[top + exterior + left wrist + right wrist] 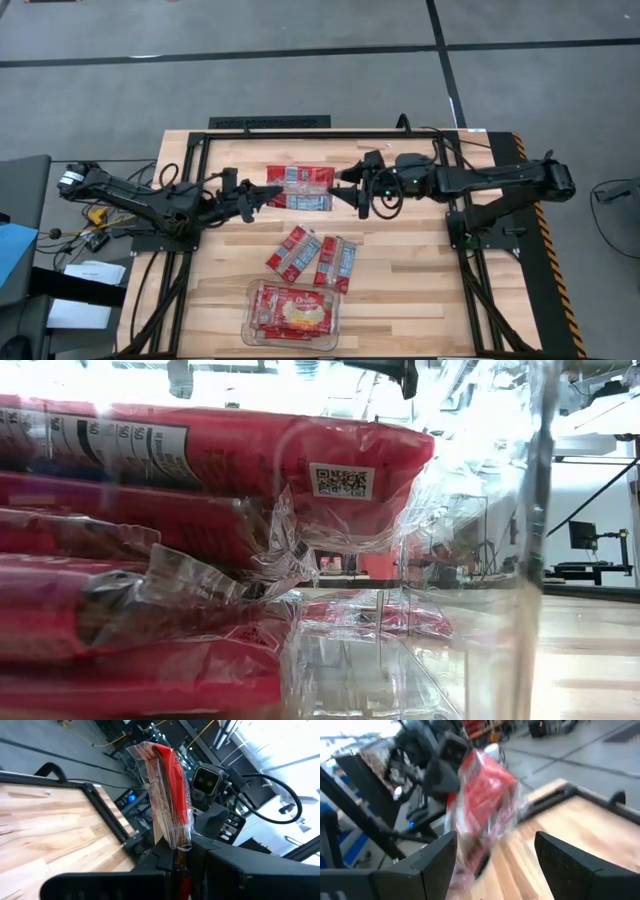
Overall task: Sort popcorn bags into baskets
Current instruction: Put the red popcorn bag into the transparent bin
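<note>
Over the wooden table (400,270), the left gripper (268,195) clenched a popcorn bag (300,187) by one end — the right gripper (345,188) stood spread nearby; grey floor (300,60) lay beyond.

Both arms are matte black, built of slim tubular links joined by thicker rounded joint housings, each rising from a dark base bolted to the black frame along the desk's side edges. The left hand (268,194) has two flat, angular black fingers (227,865) with hard straight edges, and black cables loop beside the left arm's base, with a yellow one near its shoulder. The right hand (341,186) shows two broad, wedge-shaped black fingers (427,865), a boxy black camera housing on its wrist, and a looped black cable.
</note>
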You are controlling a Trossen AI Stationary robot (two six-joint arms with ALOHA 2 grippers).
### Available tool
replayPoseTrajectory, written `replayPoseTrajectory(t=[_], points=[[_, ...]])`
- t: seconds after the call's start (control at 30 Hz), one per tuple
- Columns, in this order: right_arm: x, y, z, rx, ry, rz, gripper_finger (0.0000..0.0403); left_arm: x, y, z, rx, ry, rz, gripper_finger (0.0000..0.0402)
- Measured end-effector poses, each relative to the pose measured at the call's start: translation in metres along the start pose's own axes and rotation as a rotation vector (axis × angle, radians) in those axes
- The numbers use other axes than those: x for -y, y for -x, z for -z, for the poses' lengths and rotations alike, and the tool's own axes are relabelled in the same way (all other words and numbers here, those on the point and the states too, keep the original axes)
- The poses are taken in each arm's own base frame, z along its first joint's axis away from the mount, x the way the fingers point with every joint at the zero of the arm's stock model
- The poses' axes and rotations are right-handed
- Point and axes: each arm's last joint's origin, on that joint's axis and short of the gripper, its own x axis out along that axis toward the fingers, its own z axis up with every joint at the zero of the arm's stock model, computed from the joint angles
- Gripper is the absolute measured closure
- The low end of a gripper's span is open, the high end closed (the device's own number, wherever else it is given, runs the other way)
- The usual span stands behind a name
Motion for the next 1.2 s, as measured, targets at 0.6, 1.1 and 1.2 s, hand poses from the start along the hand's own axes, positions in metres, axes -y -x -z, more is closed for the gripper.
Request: replayPoseTrajectory(t=[0.6, 1.1, 1.2], points=[[0.003, -0.021, 0.007, -0.025, -0.002, -0.084, 0.0172, -0.004, -0.006, 0.007, 0.002, 0.019, -0.039, 0.0398], [0.006, -0.019, 0.006, -0.068, 0.069, -0.092, 0.0378, -0.007, -0.011, 0.008, 0.002, 0.085, -0.035, 0.0342], [-0.001, -0.009, -0.009, -0.065, 0.154, -0.078, 0.0387, -0.004, -0.008, 0.004, -0.005, 0.135, 0.007, 0.0296]])
